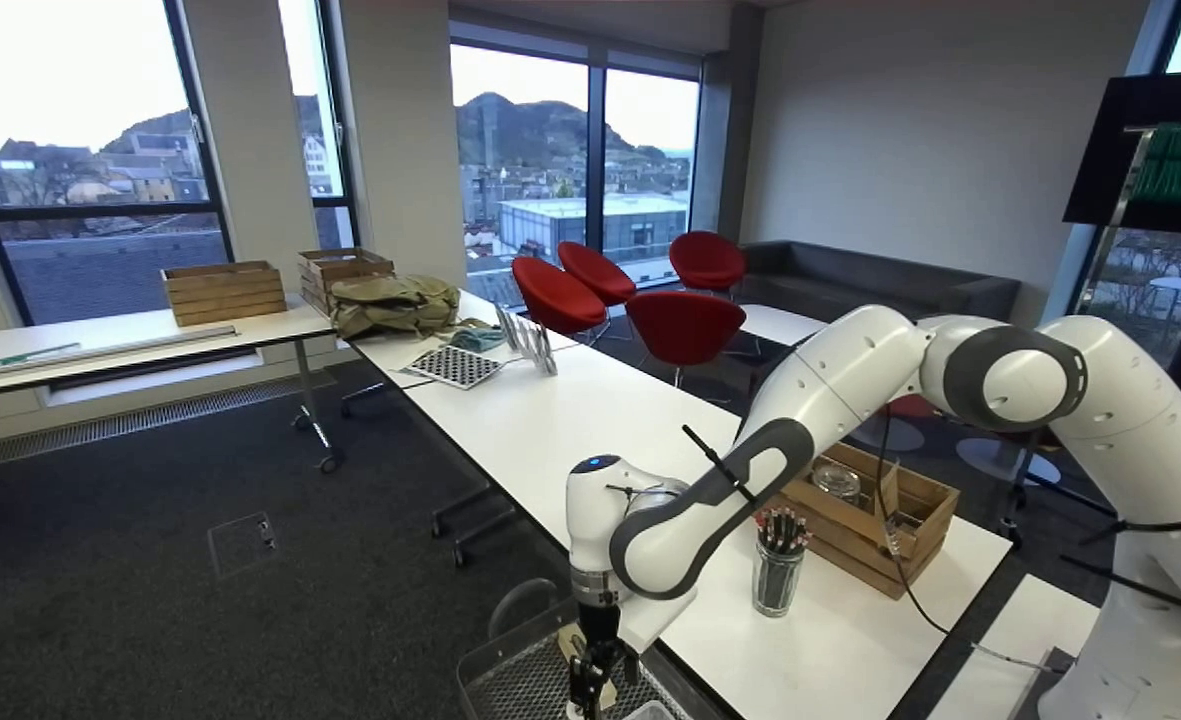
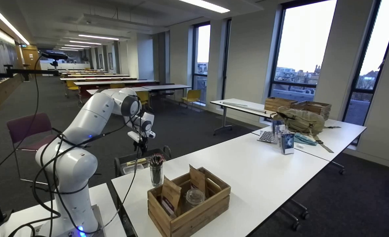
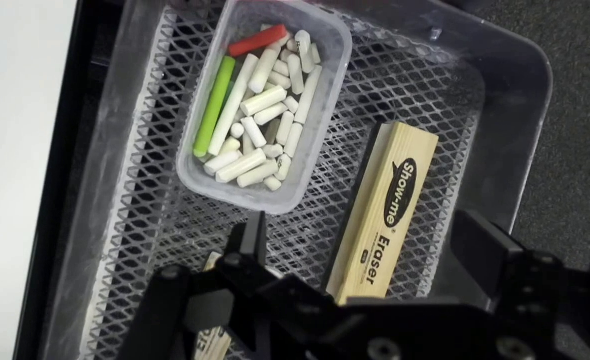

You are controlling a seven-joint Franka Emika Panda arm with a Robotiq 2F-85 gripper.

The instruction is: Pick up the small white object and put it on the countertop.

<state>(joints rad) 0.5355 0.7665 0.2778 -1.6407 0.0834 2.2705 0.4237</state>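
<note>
The gripper [image 3: 362,227] hangs spread and empty over the basket [image 3: 512,115], so best centre it on the wooden Show-me eraser, likely the target, without knocking the tub [image 3: 280,204].

In an exterior view, dark carpet [image 1: 370,590] spreads along one long edge of the counter [image 1: 570,430]. Past the opposite long edge stand red chairs [image 1: 683,328], with a dark sofa [image 1: 880,272] behind them by a plain pale wall [image 1: 910,130]. Beyond the counter's far corner, a dark-framed window [image 1: 597,150] shows rooftops [image 1: 550,207], a hill [image 1: 510,138] and bright sky [image 1: 520,70]. In an exterior view, rows of white tables [image 2: 115,82] and yellow chairs [image 2: 192,95] run back under lit ceiling strips [image 2: 205,5]; a maroon chair [image 2: 29,127] stands beyond the counter's short edge.
</note>
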